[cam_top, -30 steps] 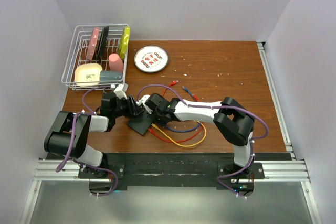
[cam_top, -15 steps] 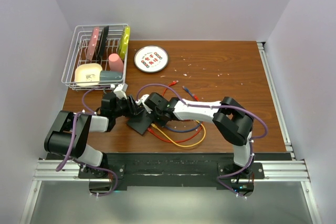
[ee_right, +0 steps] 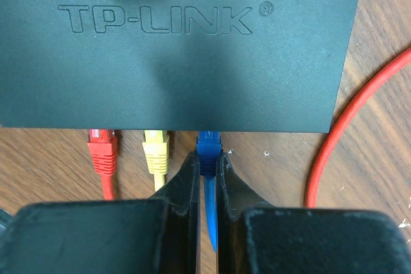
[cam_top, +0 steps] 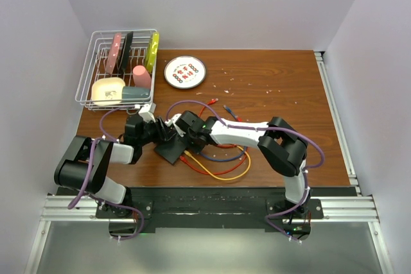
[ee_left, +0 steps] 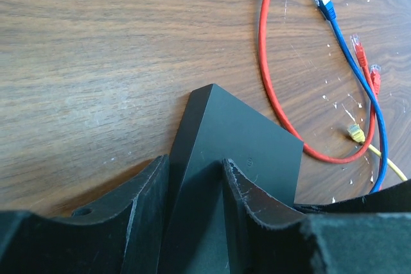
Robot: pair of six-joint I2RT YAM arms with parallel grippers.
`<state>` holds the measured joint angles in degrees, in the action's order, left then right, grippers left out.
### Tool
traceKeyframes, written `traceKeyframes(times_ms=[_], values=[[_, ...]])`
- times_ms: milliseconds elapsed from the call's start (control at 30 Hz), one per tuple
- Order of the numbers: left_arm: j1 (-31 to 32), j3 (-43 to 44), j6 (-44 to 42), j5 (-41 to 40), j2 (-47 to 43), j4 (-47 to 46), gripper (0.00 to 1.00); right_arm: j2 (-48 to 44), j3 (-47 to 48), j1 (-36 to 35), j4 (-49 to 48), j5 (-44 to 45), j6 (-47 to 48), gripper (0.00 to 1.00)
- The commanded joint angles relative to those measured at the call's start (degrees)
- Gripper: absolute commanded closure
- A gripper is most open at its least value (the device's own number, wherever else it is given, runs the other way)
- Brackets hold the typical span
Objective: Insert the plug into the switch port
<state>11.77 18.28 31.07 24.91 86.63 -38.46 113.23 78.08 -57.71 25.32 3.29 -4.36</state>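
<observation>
My right gripper [ee_right: 206, 174] is pinched shut on the blue plug [ee_right: 208, 144], whose nose is at the switch [ee_right: 180, 62] port just right of the yellow plug [ee_right: 156, 145] and red plug [ee_right: 103, 147]. My left gripper [ee_left: 196, 181] clamps one edge of the switch, bracing it at the table's [cam_top: 289, 94] near left. The plug looks almost seated, though its latch is hidden. Next I need a short straight push, then release.

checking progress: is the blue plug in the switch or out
Seemingly in: the blue plug meets the switch edge level with the red plug and yellow plug. Fully clicked: cannot tell.
</observation>
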Motion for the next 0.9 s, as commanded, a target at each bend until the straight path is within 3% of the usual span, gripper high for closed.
traceKeyframes(times_ms=[0,167,333,600,867], values=[[4.5,-3.3,4.9,13.6,0.6,2.5,0.73,0.6,5.2,1.1,-22.1,0.1,-1.0,1.00],[4.3,-2.3,3.4,11.3,-2.2,5.9,0.73,0.2,5.1,1.1,-19.6,-0.2,-1.2,1.00],[3.7,1.1,1.9,4.8,-8.4,14.4,0.64,-1.6,5.1,1.0,-16.4,0.5,-1.4,0.98],[2.5,6.5,-2.0,-7.8,-15.1,28.0,0.40,-4.2,4.9,0.9,-6.5,4.1,-2.8,0.64],[1.9,7.4,-2.3,-12.3,-20.4,31.7,0.33,-9.7,3.6,1.3,-2.5,11.4,-2.9,0.33]])
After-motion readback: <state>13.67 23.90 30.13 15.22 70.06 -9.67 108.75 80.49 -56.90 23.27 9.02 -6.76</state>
